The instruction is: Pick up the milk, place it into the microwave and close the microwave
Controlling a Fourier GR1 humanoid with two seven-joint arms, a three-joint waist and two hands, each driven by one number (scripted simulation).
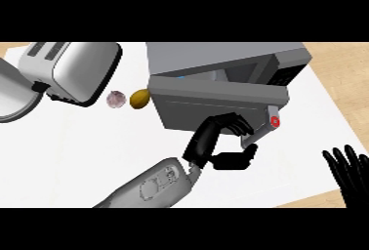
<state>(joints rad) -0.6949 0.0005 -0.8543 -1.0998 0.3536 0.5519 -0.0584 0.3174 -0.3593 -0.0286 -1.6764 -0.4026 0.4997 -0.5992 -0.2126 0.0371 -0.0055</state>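
Head view: my left hand at the microwave door, milk not visible.

My left hand's fingers curl against the lower edge of the open door, thumb spread apart below them, clamped on nothing I can make out. The door's long axis runs left to right just above my fingers; the microwave cavity lies beyond it, up and right. I cannot see the milk, perhaps already inside. My right hand rests open, fingers up, well off to the right, so the left is far nearer for swinging the door shut.
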